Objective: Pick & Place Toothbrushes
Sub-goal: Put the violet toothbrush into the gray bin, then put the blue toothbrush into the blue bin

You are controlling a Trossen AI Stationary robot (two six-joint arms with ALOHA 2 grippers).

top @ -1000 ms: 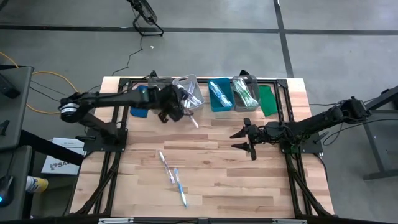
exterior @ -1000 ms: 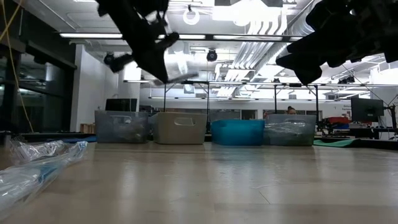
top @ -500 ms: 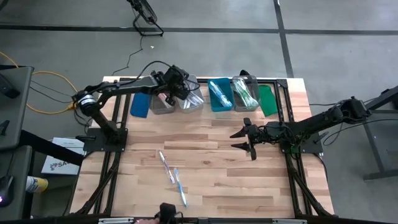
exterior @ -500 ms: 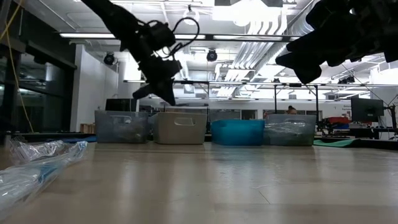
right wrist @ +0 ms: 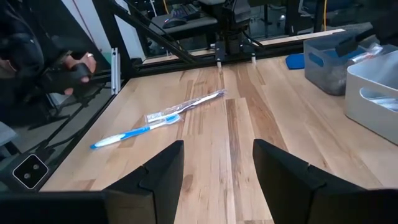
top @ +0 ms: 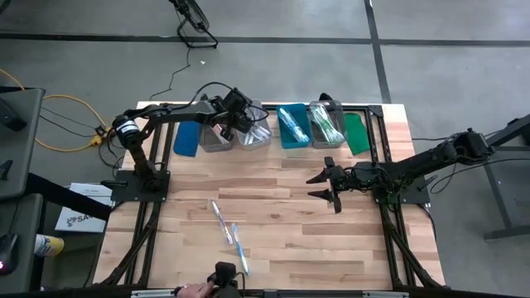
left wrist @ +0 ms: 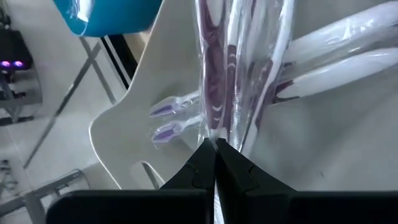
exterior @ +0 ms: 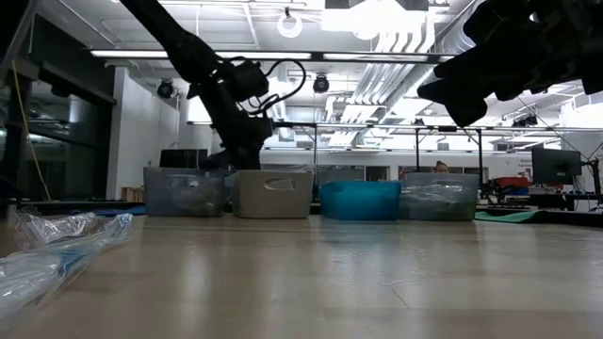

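My left gripper (left wrist: 214, 149), pinched shut on a wrapped purple toothbrush (left wrist: 214, 81), hangs over the pale bin (top: 253, 132); the brush runs lengthwise straight ahead into it.

Two arms, each with one gripper: left (top: 234, 116), right (top: 325, 185). Four bins (top: 290, 136) in a row at the table's far edge. Two toothbrushes (top: 220, 222) loose on the table (top: 290, 232); more in the bins, too bunched to count.
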